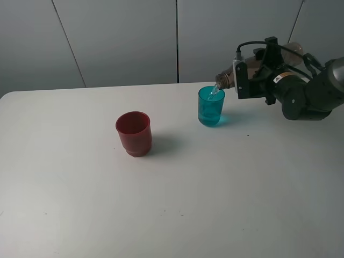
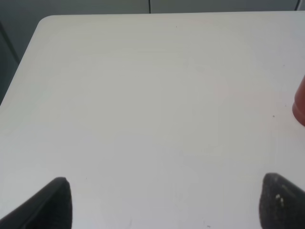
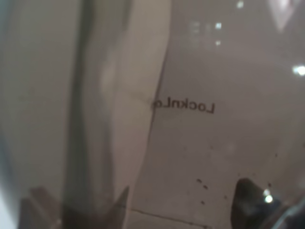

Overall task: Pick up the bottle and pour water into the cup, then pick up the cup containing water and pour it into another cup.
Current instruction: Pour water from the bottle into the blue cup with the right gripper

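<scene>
My right gripper (image 1: 257, 71) is shut on the smoky grey-brown bottle (image 1: 224, 80) and holds it tipped almost level, at the back right of the exterior view. The bottle's neck is over the rim of the teal-blue cup (image 1: 210, 107), and a thin stream of water (image 1: 215, 91) runs into it. The cup holds some water. Up close, the bottle's translucent wall (image 3: 190, 143) fills the right wrist view. The dark red cup (image 1: 133, 133) stands upright left of the teal one, empty-looking. My left gripper (image 2: 167, 205) is open over bare table, with the red cup's edge (image 2: 300, 107) just in its view.
The white table (image 1: 161, 204) carries only the two cups. A grey panelled wall (image 1: 123, 37) stands behind its far edge. The left arm does not show in the exterior view.
</scene>
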Available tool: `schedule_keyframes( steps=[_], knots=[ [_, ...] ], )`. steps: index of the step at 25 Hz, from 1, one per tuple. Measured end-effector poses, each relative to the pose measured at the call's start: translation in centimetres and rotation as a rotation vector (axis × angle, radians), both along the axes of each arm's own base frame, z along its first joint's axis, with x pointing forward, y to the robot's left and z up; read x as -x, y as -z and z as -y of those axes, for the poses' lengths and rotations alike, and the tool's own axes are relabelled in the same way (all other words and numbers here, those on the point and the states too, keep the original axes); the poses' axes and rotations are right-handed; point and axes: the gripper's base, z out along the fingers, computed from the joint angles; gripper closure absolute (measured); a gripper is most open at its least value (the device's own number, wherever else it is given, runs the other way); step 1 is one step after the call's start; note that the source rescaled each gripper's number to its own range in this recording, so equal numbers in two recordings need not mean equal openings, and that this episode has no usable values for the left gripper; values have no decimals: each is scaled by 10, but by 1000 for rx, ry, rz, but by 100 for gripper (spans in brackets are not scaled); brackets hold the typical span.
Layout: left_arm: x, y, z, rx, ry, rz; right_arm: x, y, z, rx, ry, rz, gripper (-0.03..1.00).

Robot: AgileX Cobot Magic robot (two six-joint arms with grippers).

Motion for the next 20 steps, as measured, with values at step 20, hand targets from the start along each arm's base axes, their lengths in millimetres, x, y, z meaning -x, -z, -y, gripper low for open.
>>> schedule_keyframes(
  steps=[20],
  knots=[
    [0,0,0,0,0,0,0,-2,-2,98,-37,19,97]
  ],
)
